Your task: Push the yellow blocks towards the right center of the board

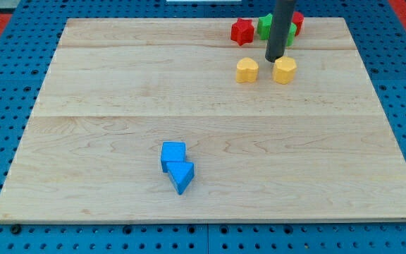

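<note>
Two yellow blocks lie near the view's top right: a heart-shaped one (246, 70) and a hexagonal one (284, 70) to its right. My tip (273, 58) stands just above and between them, close to the upper left edge of the hexagonal yellow block. The dark rod rises from there toward the view's top and hides part of the green blocks behind it.
A red star-shaped block (242, 31), green blocks (264, 25) and a second red block (297, 21) sit at the board's top edge behind the rod. A blue cube (173, 154) and a blue triangular block (181, 176) lie at the lower middle of the wooden board (118, 92).
</note>
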### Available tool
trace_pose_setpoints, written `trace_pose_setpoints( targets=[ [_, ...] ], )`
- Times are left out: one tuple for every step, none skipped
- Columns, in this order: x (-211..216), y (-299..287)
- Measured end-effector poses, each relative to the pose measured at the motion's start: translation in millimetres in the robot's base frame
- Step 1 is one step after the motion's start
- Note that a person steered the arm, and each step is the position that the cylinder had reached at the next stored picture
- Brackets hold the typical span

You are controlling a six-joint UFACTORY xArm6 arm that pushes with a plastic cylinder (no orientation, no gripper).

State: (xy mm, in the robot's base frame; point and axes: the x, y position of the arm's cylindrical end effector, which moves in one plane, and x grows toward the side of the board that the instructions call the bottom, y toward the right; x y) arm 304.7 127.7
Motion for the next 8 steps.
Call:
trace_pose_setpoints(
  targets=[
    [-2, 4],
    [-3, 32],
    [2, 4],
    [32, -8],
    [64, 34],
    [38, 42],
    [48, 68],
    [72, 50]
  ],
)
